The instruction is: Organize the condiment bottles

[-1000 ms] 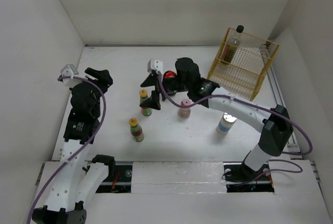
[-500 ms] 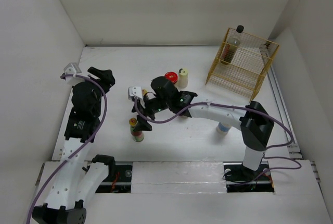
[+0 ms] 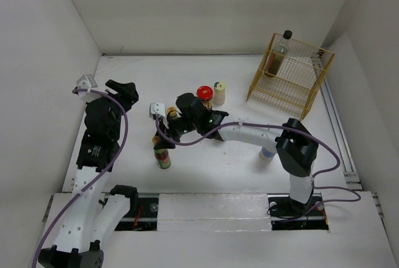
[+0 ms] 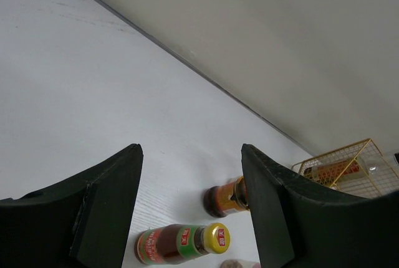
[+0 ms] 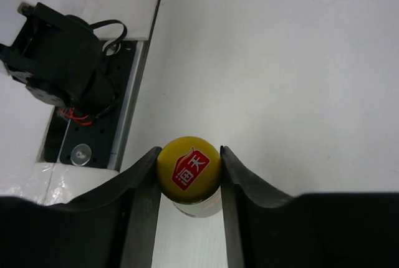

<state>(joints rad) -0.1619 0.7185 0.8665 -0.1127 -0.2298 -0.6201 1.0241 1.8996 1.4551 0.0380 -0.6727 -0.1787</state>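
Note:
My right gripper (image 3: pixel 161 141) reaches far left over a yellow-capped bottle (image 3: pixel 164 158) with a red-green label. In the right wrist view the gripper (image 5: pixel 189 156) is shut on that bottle's yellow cap (image 5: pixel 188 169), a finger touching each side. A second yellow-capped bottle (image 3: pixel 171 114) shows only its cap behind the arm. The red-lidded jar (image 3: pixel 204 93) and cream bottle (image 3: pixel 219 92) stand mid-table. A tall dark black-capped bottle (image 3: pixel 284 48) is in the basket. My left gripper (image 3: pixel 122 91) is open and empty at the left; beyond it (image 4: pixel 190 153) are a yellow-capped bottle (image 4: pixel 181 243) and an amber one (image 4: pixel 225 199).
A yellow wire basket (image 3: pixel 302 90) stands at the back right, near the right wall. A white-blue bottle (image 3: pixel 267 154) peeks out beside my right arm's elbow. Walls close in the table on the left, back and right. The arm bases and cable mounts line the near edge.
My right arm swung left and forward from the middle bottles to the front-left yellow-capped bottle, and its fingers closed on the cap. The left arm stayed still.

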